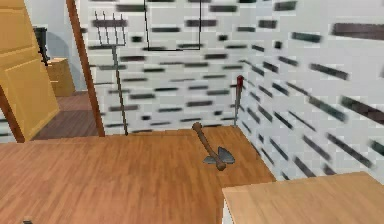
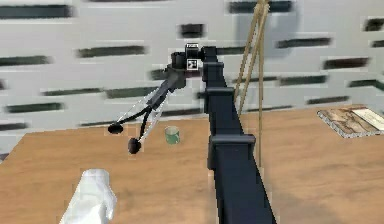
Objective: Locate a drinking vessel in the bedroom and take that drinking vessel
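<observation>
A small green cup-like thing (image 2: pixel 172 136) stands on a wooden tabletop (image 2: pixel 300 165) in the arm side view. The dark arm (image 2: pixel 232 150) rises from the bottom edge, with white marked squares at its far end. From there the gripper (image 2: pixel 124 138) reaches down and to the left, its two thin fingers (image 2: pixel 133 146) ending just left of the green thing. The gripper holds nothing and does not touch the green thing.
A white crumpled cloth (image 2: pixel 90 196) lies at the tabletop's near left; a flat book (image 2: pixel 350 119) lies at its right. Wooden poles (image 2: pixel 256 60) stand on the tabletop. Ahead, an axe (image 1: pixel 214 147) lies on the wooden floor, a pitchfork (image 1: pixel 112 60) leans on the wall, and an orange door (image 1: pixel 22 80) stands ajar.
</observation>
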{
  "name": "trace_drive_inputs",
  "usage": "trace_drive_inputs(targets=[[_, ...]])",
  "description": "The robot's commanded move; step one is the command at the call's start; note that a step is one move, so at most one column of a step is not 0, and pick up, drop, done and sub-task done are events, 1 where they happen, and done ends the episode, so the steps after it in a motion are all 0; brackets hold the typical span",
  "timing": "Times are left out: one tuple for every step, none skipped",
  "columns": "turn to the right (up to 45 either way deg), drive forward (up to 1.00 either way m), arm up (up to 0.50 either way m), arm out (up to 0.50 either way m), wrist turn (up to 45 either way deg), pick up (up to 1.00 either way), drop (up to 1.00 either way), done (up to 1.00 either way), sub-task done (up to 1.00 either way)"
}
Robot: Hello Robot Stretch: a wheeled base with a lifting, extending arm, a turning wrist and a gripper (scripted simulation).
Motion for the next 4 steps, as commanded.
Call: trace_drive_inputs(targets=[[0.0, 0.0, 0.0, 0.0, 45.0, 0.0, 0.0, 0.0, 0.0], [0.0, 0.0, 0.0, 0.0, 45.0, 0.0, 0.0, 0.0, 0.0], [0.0, 0.0, 0.0, 0.0, 33.0, 0.0, 0.0, 0.0, 0.0], [0.0, 0.0, -0.3, 0.0, 0.0, 0.0, 0.0, 0.0, 0.0]])
